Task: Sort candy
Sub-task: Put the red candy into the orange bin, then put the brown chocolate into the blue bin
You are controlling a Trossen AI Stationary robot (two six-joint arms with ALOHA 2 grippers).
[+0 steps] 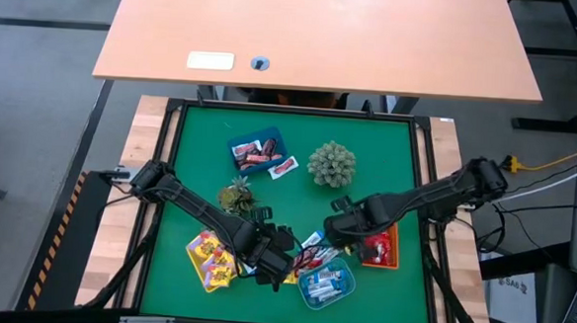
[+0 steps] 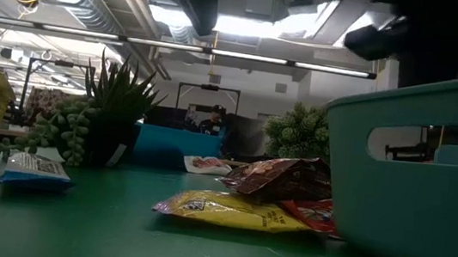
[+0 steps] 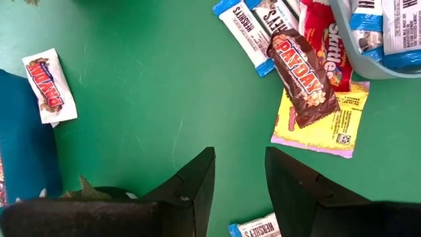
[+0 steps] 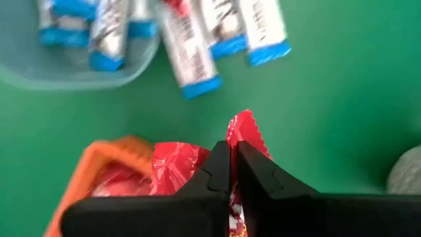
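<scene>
Two arms share this green desk (image 1: 195,157). Just below my right jaws (image 4: 230,172), pinched narrow on a red candy (image 4: 245,135), sits the orange tray (image 4: 105,155). My left jaws (image 3: 240,174) are part open, empty, with the brown, yellow and red pile (image 3: 309,85) ahead. Releasing early would drop the sweet outside the rim.

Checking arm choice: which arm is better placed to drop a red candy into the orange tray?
Right. Its tool is shut on a red candy beside the orange tray; the left tool is open and empty.
</scene>
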